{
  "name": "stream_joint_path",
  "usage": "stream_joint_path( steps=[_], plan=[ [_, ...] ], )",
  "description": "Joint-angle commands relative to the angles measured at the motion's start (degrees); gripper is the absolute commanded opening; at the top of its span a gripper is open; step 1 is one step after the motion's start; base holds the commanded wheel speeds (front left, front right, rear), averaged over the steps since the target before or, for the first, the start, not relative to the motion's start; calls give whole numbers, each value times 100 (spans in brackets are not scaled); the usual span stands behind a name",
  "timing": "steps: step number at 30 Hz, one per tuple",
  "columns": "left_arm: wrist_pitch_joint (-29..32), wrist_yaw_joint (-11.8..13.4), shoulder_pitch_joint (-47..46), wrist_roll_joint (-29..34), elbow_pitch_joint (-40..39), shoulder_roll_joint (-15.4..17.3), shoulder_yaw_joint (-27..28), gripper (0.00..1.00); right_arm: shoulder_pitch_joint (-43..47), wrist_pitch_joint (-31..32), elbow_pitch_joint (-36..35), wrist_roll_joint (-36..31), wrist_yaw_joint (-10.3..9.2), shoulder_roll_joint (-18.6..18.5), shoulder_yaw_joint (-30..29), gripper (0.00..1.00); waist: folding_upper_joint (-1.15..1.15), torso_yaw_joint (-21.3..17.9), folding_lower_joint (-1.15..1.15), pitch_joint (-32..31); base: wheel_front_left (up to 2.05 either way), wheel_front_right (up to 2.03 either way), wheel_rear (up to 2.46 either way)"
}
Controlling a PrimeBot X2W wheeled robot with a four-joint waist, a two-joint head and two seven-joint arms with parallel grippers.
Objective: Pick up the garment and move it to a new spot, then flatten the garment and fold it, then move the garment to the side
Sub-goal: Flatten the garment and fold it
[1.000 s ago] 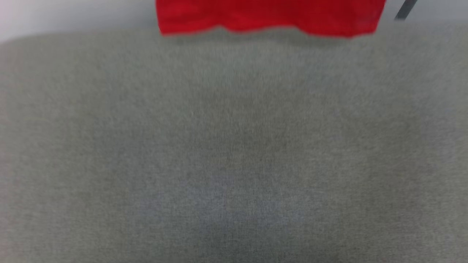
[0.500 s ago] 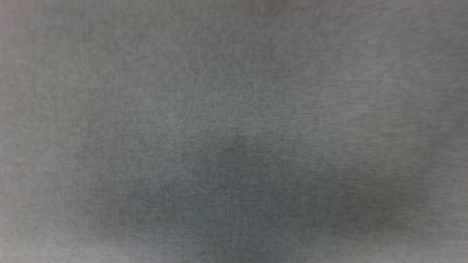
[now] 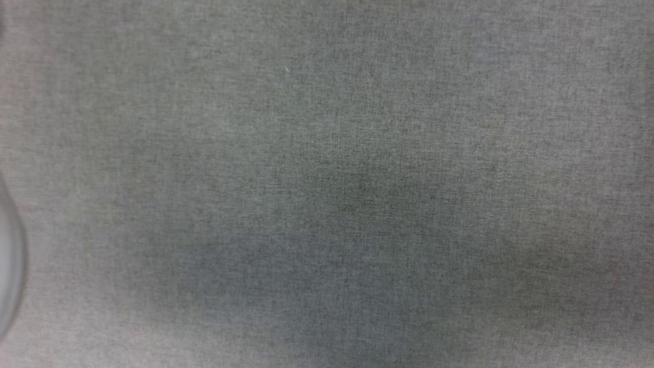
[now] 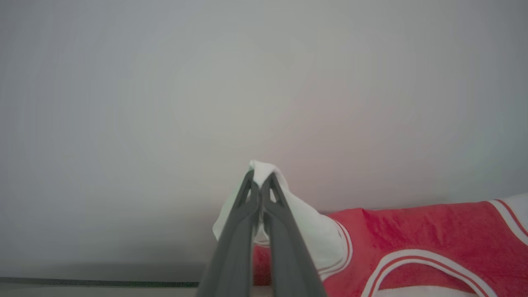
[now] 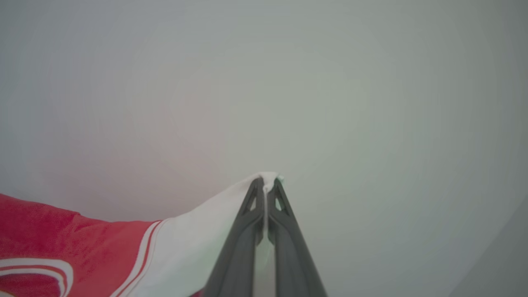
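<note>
Red jersey shirt [image 4: 412, 231] with white sleeves and white-and-red striped trim, hanging between my two pincers.

My left pincer [image 4: 260, 181] is clenched on a bunched fold of one white sleeve, and from there the red body runs off to the right of my left wrist view, with a curved white-and-red band across it. My right pincer [image 5: 267, 183] is clenched on the tip of the other white sleeve, and the shirt [image 5: 41, 231] stretches away to the left of that view. Behind the cloth in both wrist views is a plain pale backdrop [image 5: 330, 82]. Below my head lies a grey woven surface [image 3: 327, 153], with a blurred pale rounded shape [image 3: 7, 255] at its left edge that I cannot make out.
</note>
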Motion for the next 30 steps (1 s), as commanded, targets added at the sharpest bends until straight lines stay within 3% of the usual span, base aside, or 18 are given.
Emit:
stream_joint_path(
  steps=[1, 4, 9, 19, 30],
  plan=[
    [60, -39, 141, -11, -1, -30, -21, 0, 98, -9, 36, 161, -4, -18, 58, 0, 0, 4, 0, -156, 0, 0, 0],
    [394, -37, 493, -124, 24, -25, -28, 0, 320, 86, 292, 588, -4, -45, 360, 0, 0, 17, 0, -454, 0, 0, 0],
    [888, -39, 1133, -211, 11, 11, -133, 0, 924, 790, 273, 1565, -4, -186, 948, 0, 0, 4, 0, -1086, 0, 0, 0],
    [1356, -35, 2487, -348, -489, 350, -346, 0, 2724, 2622, -800, 3707, -5, -1267, 1665, 0, 0, -46, 0, -2397, 0, 0, 0],
    [1713, -25, 4115, -424, -1249, 984, -693, 0, 4835, 3744, -1985, 4811, -5, -2144, 1887, 0, 0, -34, 0, -3535, 0, 0, 0]
  ],
)
